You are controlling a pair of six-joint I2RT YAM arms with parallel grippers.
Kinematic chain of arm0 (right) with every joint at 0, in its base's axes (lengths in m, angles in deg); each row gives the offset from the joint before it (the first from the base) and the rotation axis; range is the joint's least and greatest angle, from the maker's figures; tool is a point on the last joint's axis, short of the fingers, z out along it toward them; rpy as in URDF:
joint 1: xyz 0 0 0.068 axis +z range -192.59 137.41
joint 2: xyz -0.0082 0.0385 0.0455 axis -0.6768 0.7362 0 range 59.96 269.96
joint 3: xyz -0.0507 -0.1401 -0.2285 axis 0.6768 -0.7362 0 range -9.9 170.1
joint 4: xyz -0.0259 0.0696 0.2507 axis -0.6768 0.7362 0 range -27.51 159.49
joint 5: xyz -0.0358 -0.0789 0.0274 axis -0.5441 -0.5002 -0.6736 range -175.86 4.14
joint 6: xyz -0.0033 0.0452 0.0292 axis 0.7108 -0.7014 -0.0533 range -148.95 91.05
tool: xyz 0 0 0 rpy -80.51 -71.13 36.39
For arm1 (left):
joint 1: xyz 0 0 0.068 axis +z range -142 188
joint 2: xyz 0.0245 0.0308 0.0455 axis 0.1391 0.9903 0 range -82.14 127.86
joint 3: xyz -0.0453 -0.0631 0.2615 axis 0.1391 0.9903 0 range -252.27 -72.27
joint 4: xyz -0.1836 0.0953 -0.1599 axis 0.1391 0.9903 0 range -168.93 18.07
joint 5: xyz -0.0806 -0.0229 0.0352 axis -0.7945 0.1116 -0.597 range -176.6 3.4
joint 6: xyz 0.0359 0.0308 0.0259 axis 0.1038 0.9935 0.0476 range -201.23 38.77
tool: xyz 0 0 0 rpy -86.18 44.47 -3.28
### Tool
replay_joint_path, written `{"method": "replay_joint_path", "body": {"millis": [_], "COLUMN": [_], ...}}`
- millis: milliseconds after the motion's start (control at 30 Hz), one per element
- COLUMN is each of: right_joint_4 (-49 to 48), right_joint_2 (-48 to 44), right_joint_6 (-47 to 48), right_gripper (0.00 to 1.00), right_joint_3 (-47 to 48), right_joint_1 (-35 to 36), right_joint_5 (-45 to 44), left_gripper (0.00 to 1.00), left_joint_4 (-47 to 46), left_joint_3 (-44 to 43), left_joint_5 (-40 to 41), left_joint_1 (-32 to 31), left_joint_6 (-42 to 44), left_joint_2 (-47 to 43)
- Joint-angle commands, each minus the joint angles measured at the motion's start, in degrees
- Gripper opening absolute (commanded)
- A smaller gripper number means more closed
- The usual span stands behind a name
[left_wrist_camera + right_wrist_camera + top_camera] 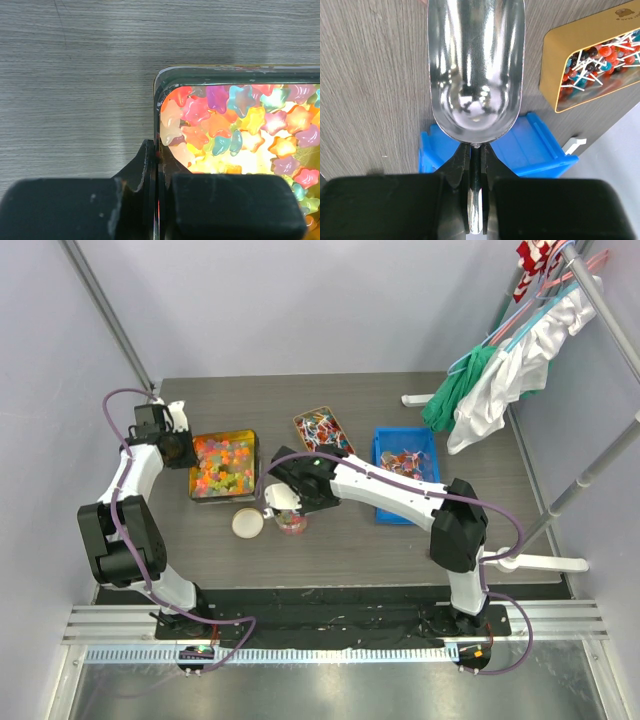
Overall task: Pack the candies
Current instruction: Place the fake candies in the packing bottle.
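Star-shaped gummy candies (240, 120) in many colours fill a gold tin (222, 466). My left gripper (157, 155) is shut on that tin's left rim (156, 100), seen at the table's left (183, 448). My right gripper (476, 150) is shut on the handle of a shiny metal scoop (476, 65), whose bowl is empty. In the top view the right gripper (283, 492) holds the scoop just above a small clear jar (292, 523) with a few candies inside. Wrapped candies lie in a blue bin (405, 472), and more sit in a second gold tin (322, 430).
A round cream lid (247, 523) lies left of the jar. Clothes (500, 380) hang from a rack at the right, over the table's far right corner. A white bracket (415, 400) lies near the back edge. Grey walls close in the left and back.
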Motion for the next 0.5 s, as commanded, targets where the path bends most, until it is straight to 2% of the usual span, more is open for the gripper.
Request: {"method": "replay_joint_path", "body": {"millis": [0,200,467], "right_joint_4": [2.4,3.1,4.2], "right_joint_2": [0.1,-0.1,-2.5], "right_joint_6": [1.4,1.7,1.7], "right_gripper": [0.01,0.01,0.01], "right_joint_3": [2.8,2.7,9.0], "right_joint_1": [0.8,1.3,1.0], "right_joint_5": [-2.9,-4.5,-1.6], "left_gripper": [0.0,0.0,0.0], "left_joint_4": [-3.9,-4.0,-3.8], "left_joint_3": [-0.3,-0.2,-0.6], "left_joint_5": [-3.4,-3.8,-4.6], "left_joint_1": [0.4,0.4,0.4], "left_joint_6": [-1.7,-1.8,-1.9], "left_joint_2": [-3.2,-2.9,-2.7]}}
